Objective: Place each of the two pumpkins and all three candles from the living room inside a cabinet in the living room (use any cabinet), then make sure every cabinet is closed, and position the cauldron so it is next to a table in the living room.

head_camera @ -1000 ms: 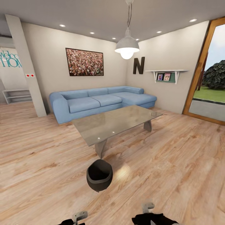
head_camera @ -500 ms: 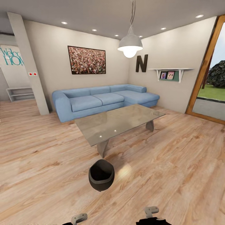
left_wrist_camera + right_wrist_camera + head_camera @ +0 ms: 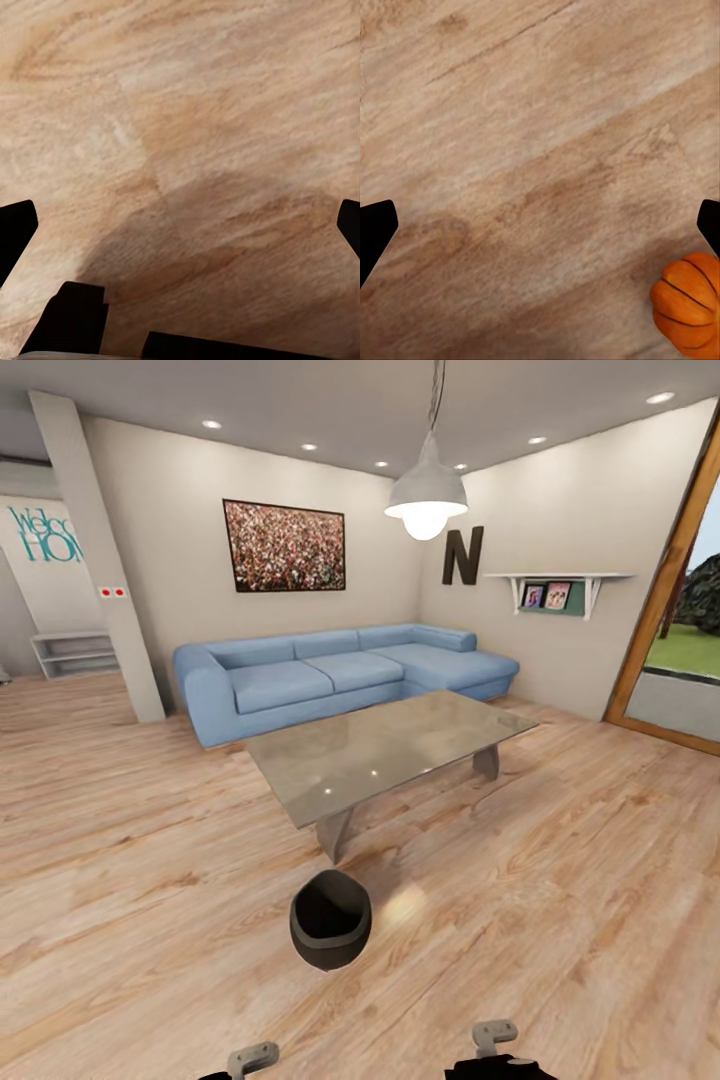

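Head view: one cauldron (image 3: 331,920), one table (image 3: 390,750).

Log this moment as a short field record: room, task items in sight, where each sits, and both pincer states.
room: living room, wood floor
cauldron: black, upright on the floor near the glass coffee table, not touching it
pumpkin: one, on the floor, right wrist view
left pincer: open, empty, over bare floor
right pincer: open, empty, pumpkin off to one side

— What furnishes the room?
— A blue corner sofa (image 3: 340,675) against beige walls, a glass-topped table (image 3: 390,750) on the wood floor (image 3: 120,840).
— Light?
— A lit pendant lamp (image 3: 427,490).
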Tool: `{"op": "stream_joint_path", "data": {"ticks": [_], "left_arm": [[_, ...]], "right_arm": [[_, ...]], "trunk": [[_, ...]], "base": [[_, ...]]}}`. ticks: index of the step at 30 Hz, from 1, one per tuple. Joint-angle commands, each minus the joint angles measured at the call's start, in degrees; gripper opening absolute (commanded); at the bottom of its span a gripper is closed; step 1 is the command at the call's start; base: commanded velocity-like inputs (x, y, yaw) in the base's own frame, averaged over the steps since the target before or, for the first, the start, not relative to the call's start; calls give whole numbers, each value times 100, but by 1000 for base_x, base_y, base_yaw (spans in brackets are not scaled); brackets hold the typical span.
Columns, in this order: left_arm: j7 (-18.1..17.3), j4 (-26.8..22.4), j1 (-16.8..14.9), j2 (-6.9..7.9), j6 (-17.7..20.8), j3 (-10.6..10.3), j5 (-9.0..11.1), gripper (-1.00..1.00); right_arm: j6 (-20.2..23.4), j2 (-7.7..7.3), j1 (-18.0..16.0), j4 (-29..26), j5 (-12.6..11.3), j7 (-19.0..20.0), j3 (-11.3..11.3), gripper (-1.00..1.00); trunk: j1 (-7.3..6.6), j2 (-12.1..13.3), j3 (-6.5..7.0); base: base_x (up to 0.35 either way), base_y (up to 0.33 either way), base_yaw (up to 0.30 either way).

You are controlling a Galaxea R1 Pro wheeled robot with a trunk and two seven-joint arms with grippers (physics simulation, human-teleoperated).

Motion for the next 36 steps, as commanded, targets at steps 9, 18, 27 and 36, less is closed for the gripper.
{"op": "stream_joint_path", "data": {"ticks": [9,18,27,36], "left_arm": [[0,-2,-1,0,0,0,3,100],[-23,-5,0,9,7,0,6,100],[-41,-9,-1,17,9,4,11,100],[-41,-8,-1,18,9,2,14,100]], "right_arm": [[0,-17,0,0,-8,0,0,100],[0,-21,0,0,-28,0,0,100],[-1,-80,0,0,-37,0,0,100],[-1,-88,1,4,-45,0,0,100]], "trunk": [[-198,362,88],[-286,523,108],[-286,523,41],[-286,523,-18]], "base": [[0,0,9],[0,0,-100],[0,0,-168],[0,0,-209]]}}
